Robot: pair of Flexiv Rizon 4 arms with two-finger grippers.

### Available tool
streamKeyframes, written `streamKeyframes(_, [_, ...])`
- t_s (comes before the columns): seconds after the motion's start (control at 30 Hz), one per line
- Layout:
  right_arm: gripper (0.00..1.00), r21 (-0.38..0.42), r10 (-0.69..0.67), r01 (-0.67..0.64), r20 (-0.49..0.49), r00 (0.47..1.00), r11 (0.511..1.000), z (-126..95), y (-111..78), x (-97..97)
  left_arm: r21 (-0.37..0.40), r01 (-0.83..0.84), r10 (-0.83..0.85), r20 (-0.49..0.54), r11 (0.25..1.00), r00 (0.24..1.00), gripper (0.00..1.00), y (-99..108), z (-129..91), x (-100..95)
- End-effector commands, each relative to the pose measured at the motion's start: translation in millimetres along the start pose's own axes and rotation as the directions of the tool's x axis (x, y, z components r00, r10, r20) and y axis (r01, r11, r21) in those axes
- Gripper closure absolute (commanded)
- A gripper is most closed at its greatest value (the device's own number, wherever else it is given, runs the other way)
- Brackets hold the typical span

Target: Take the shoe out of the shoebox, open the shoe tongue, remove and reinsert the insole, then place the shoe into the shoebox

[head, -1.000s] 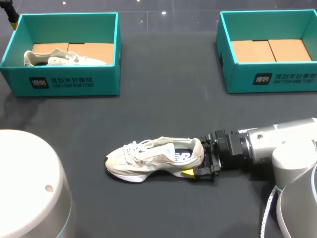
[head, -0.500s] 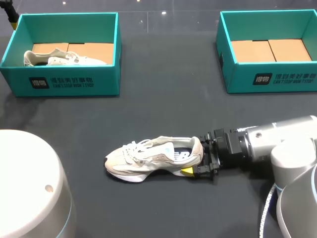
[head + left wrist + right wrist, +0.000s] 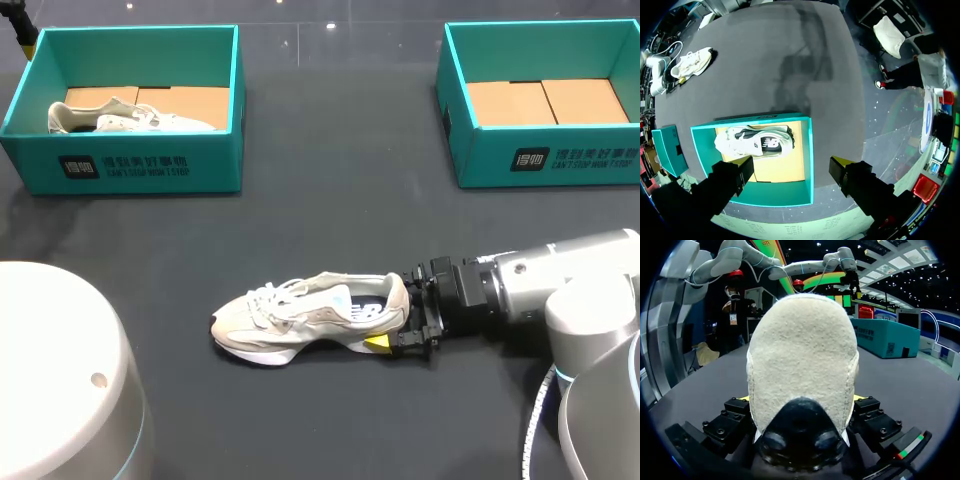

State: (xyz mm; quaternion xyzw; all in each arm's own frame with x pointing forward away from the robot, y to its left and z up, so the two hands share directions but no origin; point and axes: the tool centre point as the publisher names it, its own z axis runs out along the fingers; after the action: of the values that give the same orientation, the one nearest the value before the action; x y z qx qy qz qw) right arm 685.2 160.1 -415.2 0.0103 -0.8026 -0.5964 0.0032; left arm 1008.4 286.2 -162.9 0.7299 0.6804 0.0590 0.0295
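Note:
A cream sneaker (image 3: 300, 318) stands upright on the dark table, toe to the left; it shows far off in the left wrist view (image 3: 690, 62). My right gripper (image 3: 398, 315) is shut on its heel. In the right wrist view the fuzzy heel (image 3: 802, 360) fills the space between the fingers of that gripper (image 3: 800, 405). My left gripper (image 3: 792, 167) hangs open high over the left teal shoebox (image 3: 810, 150), which holds a second sneaker (image 3: 755, 142). That box (image 3: 120, 165) and its shoe (image 3: 110, 118) are at the back left.
A second teal shoebox (image 3: 545, 160) with only a cardboard insert stands at the back right. My left arm's white base (image 3: 60, 370) fills the front left corner. My right arm (image 3: 560, 285) lies low across the front right.
My right gripper's fingers have closed in a little on the heel. Gripper and shoe have shifted slightly away from the front edge. The left arm has not moved.

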Motion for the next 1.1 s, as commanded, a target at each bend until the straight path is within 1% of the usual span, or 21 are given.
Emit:
streamKeyframes(0.03, [1.0,0.005,0.001,-0.001,0.0,1.0,1.0,1.5,-0.6,-2.2,-0.001,-0.001,0.001,-0.001,1.0,1.0,0.0,-0.8,-0.6,0.2])
streamKeyframes(0.1, [1.0,0.005,0.001,-0.001,0.0,1.0,1.0,1.5,-0.6,-2.2,-0.001,-0.001,0.001,-0.001,1.0,1.0,0.0,-0.8,-0.6,0.2])
streamKeyframes(0.13, [1.0,0.005,0.001,-0.001,0.0,1.0,1.0,1.5,-0.6,-2.2,-0.012,0.023,-0.023,-0.01,1.0,1.0,0.0,-3.9,-6.1,-5.3])
streamKeyframes(0.2, [1.0,0.005,0.001,-0.001,0.0,1.0,1.0,1.5,-0.6,-2.2,0.0,0.101,-0.101,-0.028,0.995,0.994,0.0,-11.4,-14.7,-15.5])
streamKeyframes(0.23, [1.0,0.005,0.001,-0.001,0.0,1.0,1.0,1.5,-0.6,-2.2,0.011,0.133,-0.132,-0.013,0.991,0.991,0.0,-16.5,-18.7,-19.6])
streamKeyframes(0.3, [1.0,0.005,0.001,-0.001,0.0,1.0,1.0,1.5,-0.6,-2.2,0.059,0.22,-0.22,-0.006,0.974,0.975,0.0,-26.4,-25.3,-28.8])
streamKeyframes(0.33, [1.0,0.005,0.001,-0.001,0.0,1.0,1.0,1.5,-0.6,-2.2,0.058,0.246,-0.246,-0.004,0.967,0.969,0.0,-33.0,-27.6,-33.1])
streamKeyframes(0.4, [1.0,0.005,0.001,-0.001,0.0,1.0,1.0,1.5,-0.6,-2.2,0.097,0.339,-0.338,-0.032,0.936,0.941,0.0,-44.8,-28.5,-42.5])
streamKeyframes(0.43, [1.0,0.005,0.001,-0.001,0.0,1.0,1.0,1.5,-0.6,-2.2,0.095,0.381,-0.379,-0.047,0.919,0.924,0.0,-50.3,-27.5,-46.6])
streamKeyframes(0.47, [1.0,0.005,0.001,-0.001,0.0,1.0,1.0,1.5,-0.6,-2.2,0.119,0.427,-0.422,-0.063,0.896,0.904,0.0,-56.1,-26.4,-50.7])
streamKeyframes(0.57, [1.0,0.005,0.001,-0.001,0.0,1.0,1.0,1.5,-0.6,-2.2,0.113,0.53,-0.516,-0.133,0.84,0.846,0.0,-73.3,-21.7,-66.5])
streamKeyframes(0.6, [1.0,0.005,0.001,-0.001,0.0,1.0,1.0,1.5,-0.6,-2.2,0.13,0.544,-0.528,-0.141,0.829,0.838,0.0,-78.3,-20.9,-71.0])
streamKeyframes(0.67, [1.0,0.005,0.001,-0.001,0.0,1.0,1.0,1.5,-0.6,-2.2,0.113,0.599,-0.579,-0.167,0.793,0.798,0.0,-87.2,-21.1,-78.9])
streamKeyframes(0.7, [1.0,0.005,0.001,-0.001,0.0,1.0,1.0,1.5,-0.6,-2.2,0.122,0.618,-0.596,-0.176,0.777,0.784,0.0,-90.5,-21.5,-82.8])
streamKeyframes(0.73, [1.0,0.005,0.001,-0.001,0.0,1.0,1.0,1.5,-0.6,-2.2,0.119,0.658,-0.633,-0.19,0.744,0.75,0.0,-93.4,-21.4,-86.5])
streamKeyframes(0.8, [1.0,0.005,0.001,-0.001,0.0,1.0,1.0,1.5,-0.6,-2.2,0.135,0.676,-0.647,-0.203,0.725,0.735,0.0,-96.3,-22.0,-92.4])
streamKeyframes(1.1, [1.0,0.005,0.001,-0.001,0.0,1.0,1.0,1.5,-0.6,-2.2,0.135,0.676,-0.647,-0.203,0.725,0.735,0.0,-96.3,-22.0,-92.4])
